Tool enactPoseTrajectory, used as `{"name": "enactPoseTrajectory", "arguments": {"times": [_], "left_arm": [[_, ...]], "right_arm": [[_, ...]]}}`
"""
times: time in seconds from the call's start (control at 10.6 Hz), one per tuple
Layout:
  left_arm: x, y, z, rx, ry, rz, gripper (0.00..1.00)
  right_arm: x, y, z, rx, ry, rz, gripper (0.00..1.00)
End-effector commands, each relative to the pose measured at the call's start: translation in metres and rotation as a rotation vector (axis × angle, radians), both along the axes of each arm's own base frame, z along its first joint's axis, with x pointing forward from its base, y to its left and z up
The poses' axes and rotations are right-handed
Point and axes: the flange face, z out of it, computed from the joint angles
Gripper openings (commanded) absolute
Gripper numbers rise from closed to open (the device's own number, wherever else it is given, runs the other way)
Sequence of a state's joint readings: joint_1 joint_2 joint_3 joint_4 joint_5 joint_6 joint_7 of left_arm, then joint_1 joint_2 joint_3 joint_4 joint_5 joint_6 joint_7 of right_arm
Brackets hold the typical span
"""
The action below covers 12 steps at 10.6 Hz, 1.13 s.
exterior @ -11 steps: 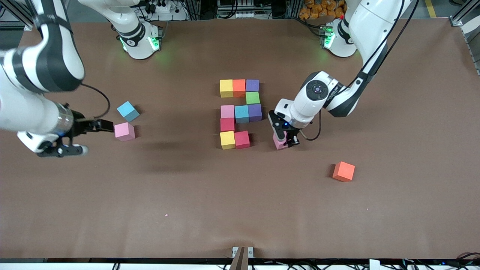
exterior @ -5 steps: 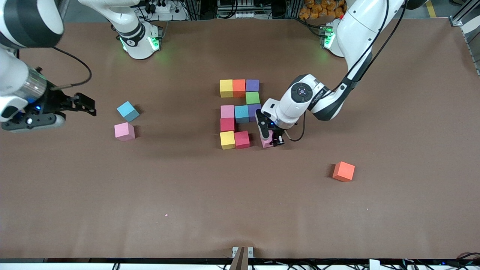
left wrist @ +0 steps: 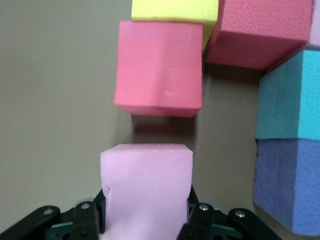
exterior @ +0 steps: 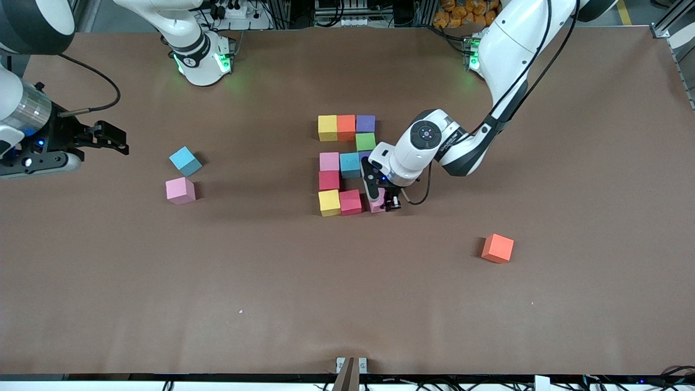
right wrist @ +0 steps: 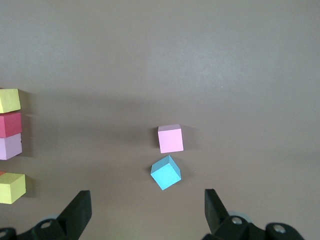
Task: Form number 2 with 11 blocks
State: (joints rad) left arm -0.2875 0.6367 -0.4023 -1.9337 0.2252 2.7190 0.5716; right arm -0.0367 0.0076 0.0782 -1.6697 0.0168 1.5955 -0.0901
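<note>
Beside red block [exterior: 350,201], left claw [exterior: 380,200] gripping pink block [left wrist: 146,192]

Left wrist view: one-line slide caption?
Left gripper shut on a pink block, a small gap short of the red block in the nearly finished number 2.

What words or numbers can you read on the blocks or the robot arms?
None: no readable words, labels or printed numbers show in any view.
The blocks have plain coloured faces with no writing.
The pink block held in the left gripper is blank as well.
The right gripper and both arms show no readable marking.
</note>
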Motion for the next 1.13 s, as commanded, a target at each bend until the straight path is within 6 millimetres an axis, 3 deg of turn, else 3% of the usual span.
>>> {"name": "enactPoseTrajectory", "arguments": {"times": [0.0,1.04], "left_arm": [[0.005,-0.009,-0.002,-0.004,-0.015,-0.017,0.50],[0.005,-0.023,-0.008,-0.015,-0.011,-0.018,0.55]], "right_arm": [[-0.004,-0.001,-0.002,0.018,0.006,0.007,1.00],[0.000,-0.003,-0.005,0.019,-0.003,0.002,1.00]]}}
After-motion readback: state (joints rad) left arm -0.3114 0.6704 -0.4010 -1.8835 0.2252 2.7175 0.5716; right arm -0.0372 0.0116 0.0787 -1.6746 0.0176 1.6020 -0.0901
